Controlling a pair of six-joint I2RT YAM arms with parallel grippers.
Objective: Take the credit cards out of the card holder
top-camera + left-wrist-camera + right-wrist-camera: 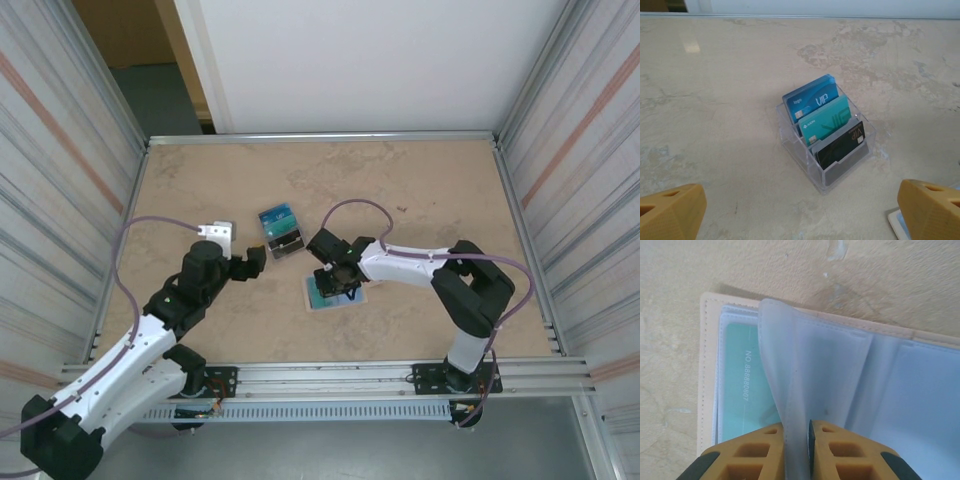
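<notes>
Pinching a translucent sleeve [790, 380] of the card holder [900, 390], which lies open on the tabletop [420, 180] right beneath it, the right end effector [810, 450] sits nearer than the wide-open left end effector [250, 262], with a teal card [742, 390] tucked lengthwise just beside that sleeve.

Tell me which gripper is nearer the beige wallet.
Right. The right gripper is on the wallet, jaws pinching a clear sleeve; the left gripper sits off to its left, apart.

Card holder [707, 365] cropped at rt + btm edges.
</notes>
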